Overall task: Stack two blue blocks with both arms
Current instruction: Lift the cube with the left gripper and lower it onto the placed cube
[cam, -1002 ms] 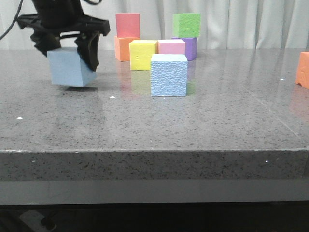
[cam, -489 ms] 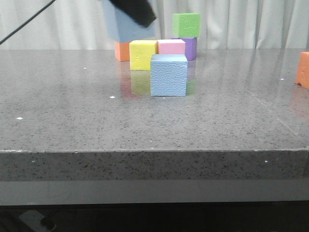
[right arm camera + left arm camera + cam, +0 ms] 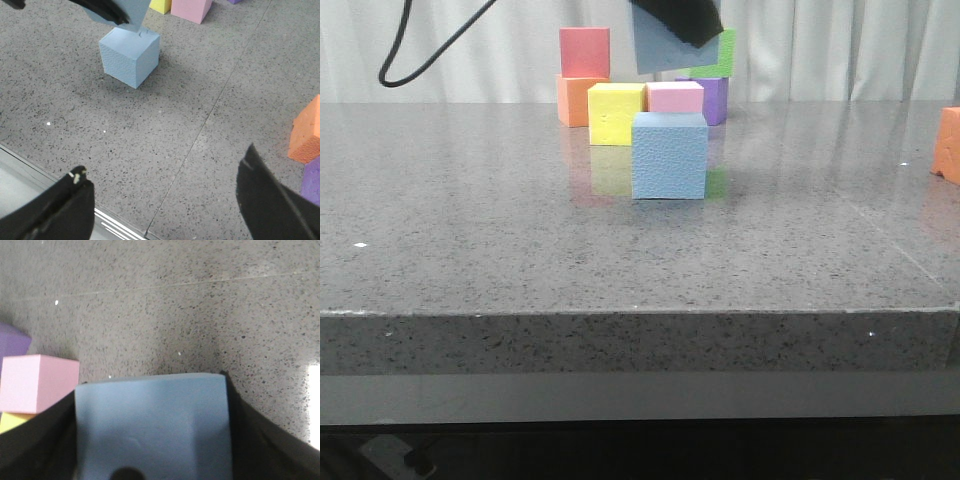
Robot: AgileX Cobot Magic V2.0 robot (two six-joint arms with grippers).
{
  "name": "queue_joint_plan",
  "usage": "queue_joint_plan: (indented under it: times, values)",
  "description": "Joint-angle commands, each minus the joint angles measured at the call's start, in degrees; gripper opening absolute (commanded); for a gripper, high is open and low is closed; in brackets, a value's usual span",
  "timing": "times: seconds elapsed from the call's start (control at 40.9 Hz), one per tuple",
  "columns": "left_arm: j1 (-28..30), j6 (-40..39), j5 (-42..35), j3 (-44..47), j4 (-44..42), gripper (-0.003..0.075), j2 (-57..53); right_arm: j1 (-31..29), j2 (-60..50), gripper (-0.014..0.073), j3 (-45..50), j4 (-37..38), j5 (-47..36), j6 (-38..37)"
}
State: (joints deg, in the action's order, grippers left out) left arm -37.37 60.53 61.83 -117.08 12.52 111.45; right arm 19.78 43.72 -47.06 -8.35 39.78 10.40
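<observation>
**Blue Block Held High Over Its Partner, Stack Not Yet Made**

My left gripper (image 3: 678,22) is clamped on one blue block (image 3: 152,427), its dark fingers (image 3: 250,435) pressed against two opposite sides, as the left wrist view shows. In the front view that carried block (image 3: 658,52) hangs clear of the table, above the resting blue block (image 3: 669,155) and a little behind it, tilted rather than square. My right gripper (image 3: 165,200) stands with its fingers spread wide and nothing between them, well to the near side of the resting block (image 3: 130,56).

The resting block is my landmark. It sits flat on the grey speckled table (image 3: 470,250), alone. Behind it stand a yellow cube (image 3: 616,113) and a pink cube (image 3: 675,97), and further back a purple cube (image 3: 716,98) with a green cube (image 3: 716,55) on top. An orange cube (image 3: 947,143) lies far off to its right.

The risk, as I judge it, is in the lowering. The carried block is tilted, so an edge could land first and shove the resting block or tip off it. The two may not be lined up front to back; the front view cannot settle that. Letting go early would drop it among the cubes behind.

Both blocks are light sky-blue; the resting one has pebbled faces and sharp edges.
</observation>
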Motion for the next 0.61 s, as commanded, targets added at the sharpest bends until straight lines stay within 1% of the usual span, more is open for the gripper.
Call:
queue_joint_plan:
  times: [0.0,0.318,0.587]
  values:
    - [-0.66,2.68,-3.18,-1.7,0.72,0.0442,-2.47,-0.27,-0.33,0.0582,-1.6,-0.56,-4.07,0.43]
    - [-0.66,2.89,-0.64,-1.57,0.72,0.0442,-0.35,-0.27,-0.33,0.0582,-1.6,-0.56,-4.07,0.43]
    - [-0.66,2.89,-0.73,-1.55,-0.09,0.0442,0.84,-0.27,-0.33,0.0582,-1.6,-0.56,-4.07,0.43]
